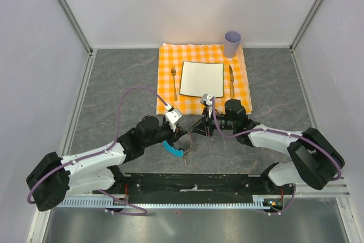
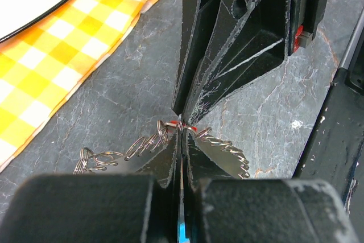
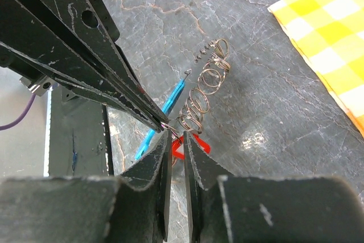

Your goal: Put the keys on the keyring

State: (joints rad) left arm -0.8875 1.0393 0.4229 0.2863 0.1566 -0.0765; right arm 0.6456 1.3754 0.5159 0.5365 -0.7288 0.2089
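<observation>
Grip of left hand (image 2: 181,140) shut tight on keyring (image 2: 142,145), wire coils spread either side of tips, blue tab (image 1: 172,149) trailing back toward near edge of grey desk (image 1: 108,89). Red key (image 3: 200,145) at ring, pinched in nearly closed right hand (image 3: 177,140), tip to tip with left.

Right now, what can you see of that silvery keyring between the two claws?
The keyring is a loop of coiled silvery wire, seemingly metal, with a curved blue tab and small bits at its far end. The shut left gripper pinches it over the grey tabletop, coils spreading to either side of the fingertips. The tips of the right gripper meet it there, beside a red key head.
</observation>
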